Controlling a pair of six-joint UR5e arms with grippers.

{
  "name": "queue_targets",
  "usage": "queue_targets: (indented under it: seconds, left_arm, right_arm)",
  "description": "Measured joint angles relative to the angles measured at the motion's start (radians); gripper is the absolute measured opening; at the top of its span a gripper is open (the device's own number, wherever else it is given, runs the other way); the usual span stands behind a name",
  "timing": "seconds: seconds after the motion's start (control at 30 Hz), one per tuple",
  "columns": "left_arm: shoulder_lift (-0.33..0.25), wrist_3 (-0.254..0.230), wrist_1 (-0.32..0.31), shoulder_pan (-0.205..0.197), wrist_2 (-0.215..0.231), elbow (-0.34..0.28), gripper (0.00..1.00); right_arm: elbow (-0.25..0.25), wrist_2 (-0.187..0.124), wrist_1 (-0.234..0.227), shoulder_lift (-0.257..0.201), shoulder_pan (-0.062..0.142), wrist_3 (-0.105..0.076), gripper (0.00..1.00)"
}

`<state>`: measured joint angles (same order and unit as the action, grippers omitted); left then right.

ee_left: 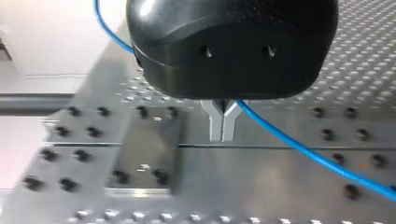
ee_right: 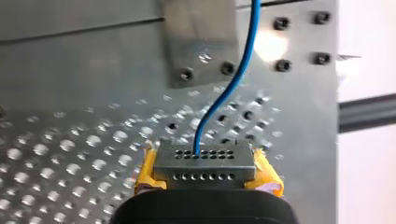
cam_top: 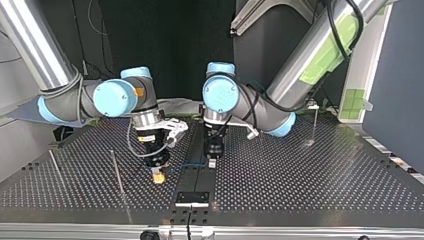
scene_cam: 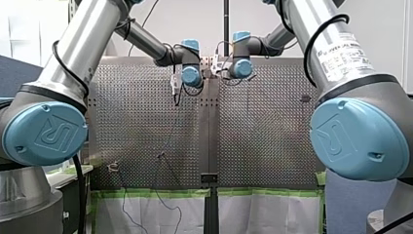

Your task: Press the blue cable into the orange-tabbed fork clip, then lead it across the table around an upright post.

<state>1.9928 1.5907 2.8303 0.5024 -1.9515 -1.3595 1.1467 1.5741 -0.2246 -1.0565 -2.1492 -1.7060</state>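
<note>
Holding the blue cable [cam_top: 186, 164] in both grippers near the middle of the table [cam_top: 300, 175] gives us a short span that is easy to steer. Our left gripper [ee_left: 223, 130] has its metal fingers closed narrow on the cable. Our right gripper [ee_right: 204, 161] pinches it between yellow pads. We cannot make out the orange-tabbed clip, so we judge the pressing not yet done. A post [cam_top: 117, 172] stands at the top view's left, probably the turning point.
</note>
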Motion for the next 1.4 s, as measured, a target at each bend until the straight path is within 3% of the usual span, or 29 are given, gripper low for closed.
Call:
queue_targets:
  seconds: [1.03,1.4]
  left_arm:
    - [-0.007,0.031,0.089,0.018,0.071,0.135,0.0]
    - [-0.006,0.051,0.103,0.029,0.091,0.172,0.0]
  right_arm:
    - [0.0,0.003,0.048,-0.072,0.059,-0.008,0.0]
    - [0.0,0.008,0.087,-0.092,0.086,-0.009,0.0]
